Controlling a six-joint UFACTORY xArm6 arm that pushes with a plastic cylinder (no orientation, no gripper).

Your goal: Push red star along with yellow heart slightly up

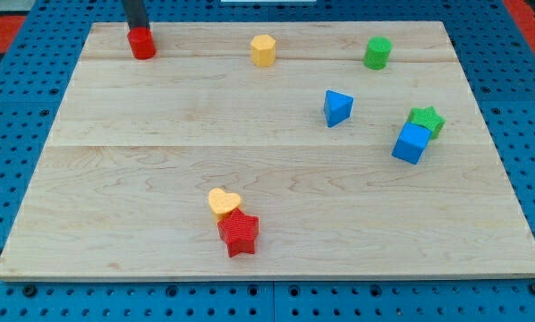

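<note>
Blue cube point(411, 143) touches green star point(427, 119), right side.

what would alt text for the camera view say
A red star block touches a yellow heart block near the wooden board's bottom edge, far from my tip, which sits at a red cylinder block at the view's top left. Yellow, green and blue blocks lie scattered elsewhere.

bare board point(160, 134) above yellow heart point(223, 203)

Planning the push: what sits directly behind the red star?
The yellow heart touches the red star on its upper-left side; the star's top hides the heart's lower edge.
</note>
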